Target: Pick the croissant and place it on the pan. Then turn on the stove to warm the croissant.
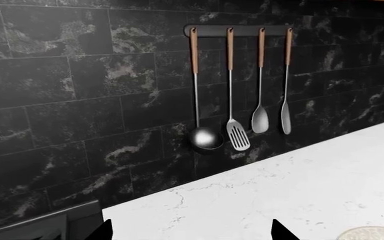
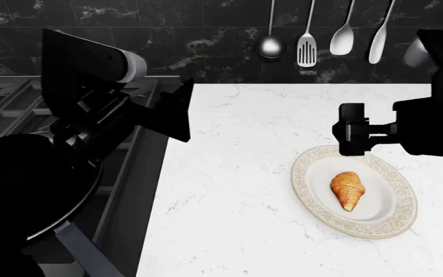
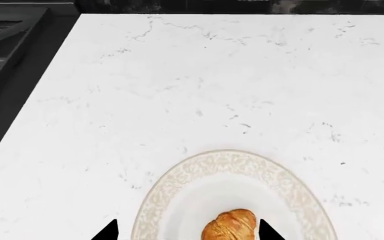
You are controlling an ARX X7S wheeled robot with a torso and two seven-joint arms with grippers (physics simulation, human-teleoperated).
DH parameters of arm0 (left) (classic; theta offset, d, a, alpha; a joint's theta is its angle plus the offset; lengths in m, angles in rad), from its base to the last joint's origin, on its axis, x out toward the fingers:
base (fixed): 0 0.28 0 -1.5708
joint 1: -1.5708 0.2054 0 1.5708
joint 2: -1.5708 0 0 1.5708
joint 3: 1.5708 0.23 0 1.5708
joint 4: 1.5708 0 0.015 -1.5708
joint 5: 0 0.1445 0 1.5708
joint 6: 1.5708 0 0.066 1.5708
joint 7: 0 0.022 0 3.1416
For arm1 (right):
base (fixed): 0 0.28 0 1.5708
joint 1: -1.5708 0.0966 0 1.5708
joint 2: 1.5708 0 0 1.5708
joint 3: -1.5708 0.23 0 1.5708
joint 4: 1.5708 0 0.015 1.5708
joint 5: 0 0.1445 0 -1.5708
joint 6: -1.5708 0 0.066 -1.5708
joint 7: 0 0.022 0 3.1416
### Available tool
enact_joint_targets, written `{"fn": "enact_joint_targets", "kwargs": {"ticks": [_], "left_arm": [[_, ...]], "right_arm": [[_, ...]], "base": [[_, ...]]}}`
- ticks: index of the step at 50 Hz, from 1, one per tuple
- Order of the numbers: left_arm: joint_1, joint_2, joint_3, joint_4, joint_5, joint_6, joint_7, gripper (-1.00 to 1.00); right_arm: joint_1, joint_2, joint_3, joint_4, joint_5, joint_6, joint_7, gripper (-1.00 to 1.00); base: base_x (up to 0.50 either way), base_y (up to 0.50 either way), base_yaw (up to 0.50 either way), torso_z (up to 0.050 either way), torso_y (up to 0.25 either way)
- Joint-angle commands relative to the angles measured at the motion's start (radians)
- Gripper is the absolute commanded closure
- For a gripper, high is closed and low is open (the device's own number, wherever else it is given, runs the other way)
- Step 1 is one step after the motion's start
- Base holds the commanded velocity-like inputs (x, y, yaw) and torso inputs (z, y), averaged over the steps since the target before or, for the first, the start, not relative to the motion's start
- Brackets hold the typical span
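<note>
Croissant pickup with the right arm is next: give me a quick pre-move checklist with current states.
1. Croissant lying free on the plate: ok.
2. Right gripper open, fingertips straddling the croissant in the right wrist view: ok.
3. Right gripper touching the croissant: no.
4. Left gripper away from the plate: ok.
5. Pan on the stove, inside bare: cannot tell, the left arm hides much of it.
</note>
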Motion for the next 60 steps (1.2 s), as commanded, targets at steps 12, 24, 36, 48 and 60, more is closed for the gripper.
{"fn": "enact_joint_targets", "kwargs": {"ticks": [12, 24, 36, 48, 60], "left_arm": [[0.006, -0.005, 0.007, -0.02, -0.023, 0.018, 0.007, -1.0], [0.0, -0.008, 0.004, -0.021, -0.034, 0.026, 0.001, -1.0], [0.001, -0.013, 0.012, -0.028, -0.038, 0.033, -0.002, -1.0], [0.002, -0.018, 0.015, -0.029, -0.047, 0.035, -0.009, -1.0], [0.009, -0.022, 0.032, -0.04, -0.042, 0.051, -0.007, -1.0]], "right_arm": [[-0.046, -0.032, -0.033, 0.092, -0.179, 0.073, -0.105, -1.0], [-0.068, -0.026, -0.066, 0.094, -0.198, 0.09, -0.107, -1.0], [-0.076, -0.035, -0.074, 0.11, -0.243, 0.101, -0.148, -1.0], [-0.086, -0.051, -0.072, 0.13, -0.321, 0.112, -0.225, -1.0], [-0.129, -0.059, -0.077, 0.139, -0.388, 0.103, -0.296, -1.0]], "base": [[0.0, 0.0, 0.0, 0.0, 0.0], [0.0, 0.0, 0.0, 0.0, 0.0], [0.0, 0.0, 0.0, 0.0, 0.0], [0.0, 0.0, 0.0, 0.0, 0.0], [0.0, 0.0, 0.0, 0.0, 0.0]]}}
